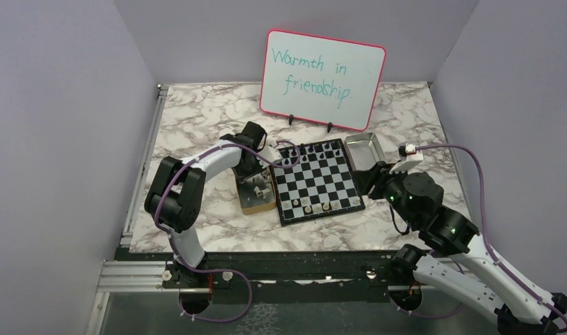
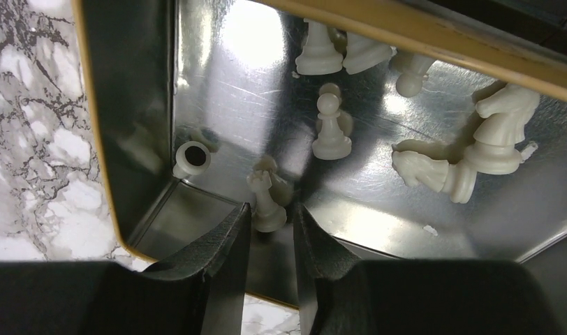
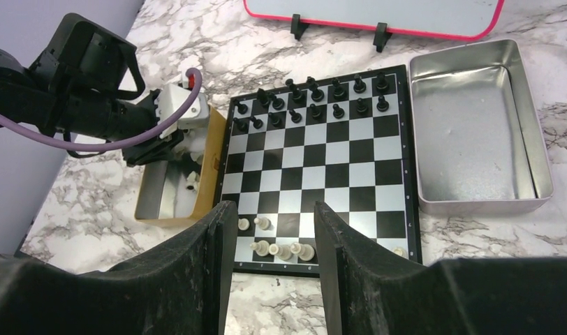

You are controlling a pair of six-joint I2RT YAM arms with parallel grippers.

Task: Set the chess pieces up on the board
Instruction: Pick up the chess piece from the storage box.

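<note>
Tiny cream chess pieces point(image 2: 331, 129) loose in tan box point(image 2: 434, 35) just left of board point(image 3: 322, 174); a few cream already on near ranks, black ones point(image 3: 312, 94) along far two ranks. Left gripper point(image 2: 269, 216) down in box, jaws narrowed either side of one cream man point(image 2: 267, 199) lying on its side; cannot tell whether pinching or only flanking. Right gripper point(image 3: 274, 216) raised by board's right edge, jaws apart, empty. Look hard, smooth, very light: likely to skid on shiny box floor or topple. Best pinched at waist above base, gentle squeeze. On whiteboard point(image 1: 322, 70), handwritten: "Warmth in friendship." No brands seen.
</note>
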